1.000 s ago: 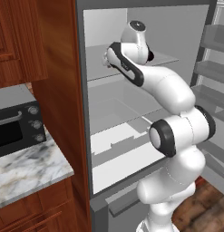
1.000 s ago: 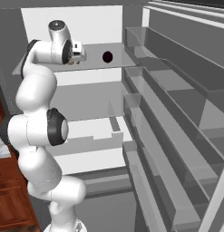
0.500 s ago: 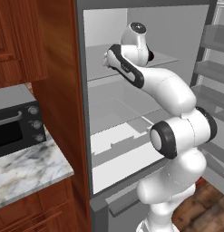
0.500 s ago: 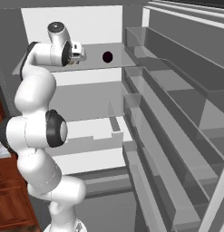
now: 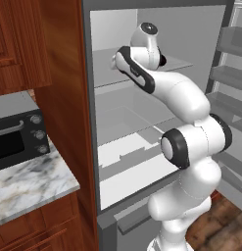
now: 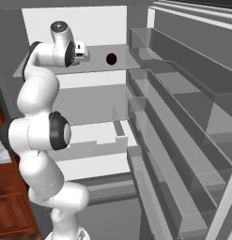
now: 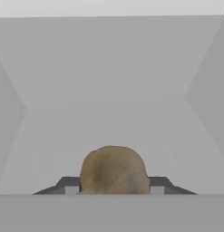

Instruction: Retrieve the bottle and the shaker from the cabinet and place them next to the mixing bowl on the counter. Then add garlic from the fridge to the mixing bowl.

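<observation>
The fridge (image 5: 142, 4) stands open, and my arm reaches onto its top shelf (image 6: 96, 68). In the hand view the garlic (image 7: 114, 170), a beige-brown rounded lump, sits between my two dark fingertips (image 7: 70, 184), which press against its sides. My gripper (image 7: 114, 185) is shut on the garlic. From the right base view the gripper (image 6: 84, 52) is at the left part of the top shelf, and a dark black lump (image 6: 111, 58) lies just to its right. The white marble counter (image 5: 29, 181) lies left of the fridge.
A black toaster oven (image 5: 17, 139) stands on the counter. A tall reddish-brown wooden panel (image 5: 59, 73) flanks the fridge's left side. The open fridge door with its tiers of grey shelves (image 6: 183, 93) stands to the right. Lower pale fridge shelves (image 5: 127, 152) lie under the arm.
The jaws have closed from wide open onto the garlic. The arm and the base views have barely shifted.
</observation>
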You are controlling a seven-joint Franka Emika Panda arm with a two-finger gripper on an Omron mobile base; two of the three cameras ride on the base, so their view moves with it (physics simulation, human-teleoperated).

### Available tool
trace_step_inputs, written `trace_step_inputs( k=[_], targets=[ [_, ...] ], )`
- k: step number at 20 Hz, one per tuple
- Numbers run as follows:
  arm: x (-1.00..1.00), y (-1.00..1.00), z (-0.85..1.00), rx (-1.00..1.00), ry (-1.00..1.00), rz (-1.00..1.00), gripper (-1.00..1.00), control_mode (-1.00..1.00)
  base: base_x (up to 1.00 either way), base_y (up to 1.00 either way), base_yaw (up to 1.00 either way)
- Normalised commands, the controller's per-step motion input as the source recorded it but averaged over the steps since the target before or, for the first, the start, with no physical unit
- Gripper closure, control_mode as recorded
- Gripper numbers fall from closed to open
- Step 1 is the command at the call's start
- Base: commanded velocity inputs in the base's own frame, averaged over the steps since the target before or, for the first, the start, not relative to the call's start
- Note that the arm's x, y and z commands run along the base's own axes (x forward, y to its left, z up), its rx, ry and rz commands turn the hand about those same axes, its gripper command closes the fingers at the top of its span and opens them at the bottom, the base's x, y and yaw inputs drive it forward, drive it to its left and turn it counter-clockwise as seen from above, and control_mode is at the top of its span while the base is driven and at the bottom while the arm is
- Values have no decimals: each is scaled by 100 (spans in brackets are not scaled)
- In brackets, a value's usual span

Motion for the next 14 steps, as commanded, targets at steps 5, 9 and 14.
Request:
trace_step_inputs(
  k=[5,9,14],
  targets=[
    [-1,0,0,0,0,0,100,-100,0,0,0],
    [-66,0,0,0,0,0,100,-100,0,0,0],
    [-100,-7,0,3,-9,0,100,-100,0,0,0]
  ],
)
